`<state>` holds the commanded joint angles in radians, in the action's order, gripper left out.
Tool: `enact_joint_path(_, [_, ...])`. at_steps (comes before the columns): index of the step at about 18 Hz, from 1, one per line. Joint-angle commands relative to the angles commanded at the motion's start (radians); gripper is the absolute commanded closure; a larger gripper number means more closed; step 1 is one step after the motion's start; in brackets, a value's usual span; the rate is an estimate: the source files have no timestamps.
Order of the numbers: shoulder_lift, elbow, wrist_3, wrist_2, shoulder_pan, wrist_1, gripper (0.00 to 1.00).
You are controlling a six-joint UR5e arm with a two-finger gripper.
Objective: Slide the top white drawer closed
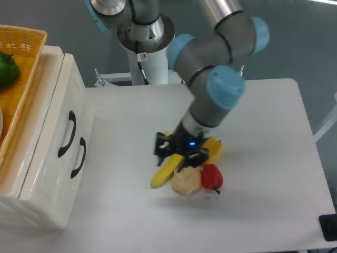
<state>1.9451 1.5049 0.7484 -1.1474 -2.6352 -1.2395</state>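
The white cabinet [31, 205] stands at the table's left edge. The top white drawer [55, 113] has a black curved handle [70, 135], and its front sits about level with the lower drawer front [63, 184] and that one's handle [79, 157]. My gripper [179, 153] is far from the cabinet, near the table's middle. It hangs well above the upper end of a banana [166, 171], its fingers apart and holding nothing.
An orange woven basket [23, 58] with a green pepper [6, 68] sits on top of the cabinet. By the gripper lie a yellow pepper [213, 147], a red pepper [212, 177] and a pale beige piece of food [186, 180]. The arm's base [145, 58] stands at the table's back.
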Motion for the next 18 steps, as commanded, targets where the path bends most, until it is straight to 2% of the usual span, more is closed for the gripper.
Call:
enact_joint_path(3, [0.005, 0.000, 0.097, -0.020, -0.032, 0.018, 0.00])
enact_joint_path(8, [0.057, -0.006, 0.187, -0.136, -0.040, 0.139, 0.00])
enact_joint_path(10, [0.072, -0.014, 0.245, -0.172, -0.052, 0.160, 0.00])
enact_joint_path(16, [0.075, -0.035, 0.702, -0.204, -0.153, 0.158, 0.00])
enact_joint_path(18, [0.071, -0.040, 0.824, -0.273, -0.164, 0.150, 0.00])
